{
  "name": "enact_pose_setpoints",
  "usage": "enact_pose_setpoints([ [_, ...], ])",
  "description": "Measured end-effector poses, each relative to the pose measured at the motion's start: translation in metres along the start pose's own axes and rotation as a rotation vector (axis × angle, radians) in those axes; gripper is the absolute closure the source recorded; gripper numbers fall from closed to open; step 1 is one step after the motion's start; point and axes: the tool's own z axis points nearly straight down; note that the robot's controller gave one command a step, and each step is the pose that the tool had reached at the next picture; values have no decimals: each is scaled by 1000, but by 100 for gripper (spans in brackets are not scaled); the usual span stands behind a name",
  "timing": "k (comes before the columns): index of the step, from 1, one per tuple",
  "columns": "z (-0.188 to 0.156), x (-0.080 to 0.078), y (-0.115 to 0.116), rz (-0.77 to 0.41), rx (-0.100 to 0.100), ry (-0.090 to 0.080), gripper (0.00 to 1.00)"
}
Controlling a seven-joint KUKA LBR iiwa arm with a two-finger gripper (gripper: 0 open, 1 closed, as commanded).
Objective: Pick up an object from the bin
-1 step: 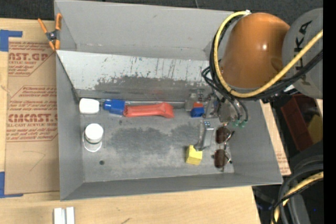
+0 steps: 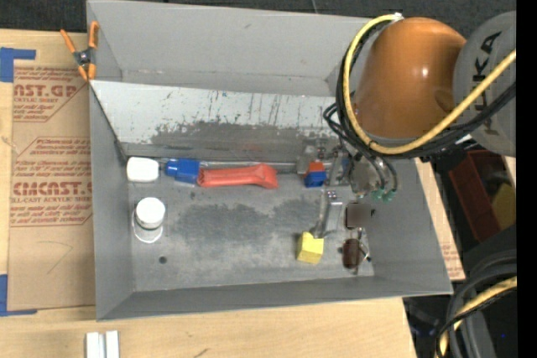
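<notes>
Orange cover (image 2: 411, 80): on the arm's wrist, above the bin's (image 2: 210, 264) right end.
Gripper (image 2: 325, 222): low over the floor at lower right; whether it is spread or closed cannot be told.
Yellow cube (image 2: 310, 248): on the floor, just beside the gripper's tip.
Brown piece (image 2: 353, 251): near the cube, to its right.

Even light from above shows everything in the bin (image 2: 226, 222) plainly. The orange cover (image 2: 411, 80) on the arm carries 1 small, soft sheen near its middle, with no hard glare. Shadows are short and faint: 1 under the yellow block (image 2: 310, 248) and 1 beside the white bottle (image 2: 149, 218). The back wall (image 2: 210, 46) looks paler than the scuffed floor. The ground beyond the bin's top edge is dark.
</notes>
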Motion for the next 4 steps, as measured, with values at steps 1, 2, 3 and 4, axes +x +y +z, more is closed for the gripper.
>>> enact_pose_setpoints([
  [1,61,6,-14,83,-1,-1,0],
  [2,135,14,-26,-26,0,-3,0],
  [3,171,15,-46,-38,-2,1,0],
  [4,146,26,-52,124,-2,-1,0],
])
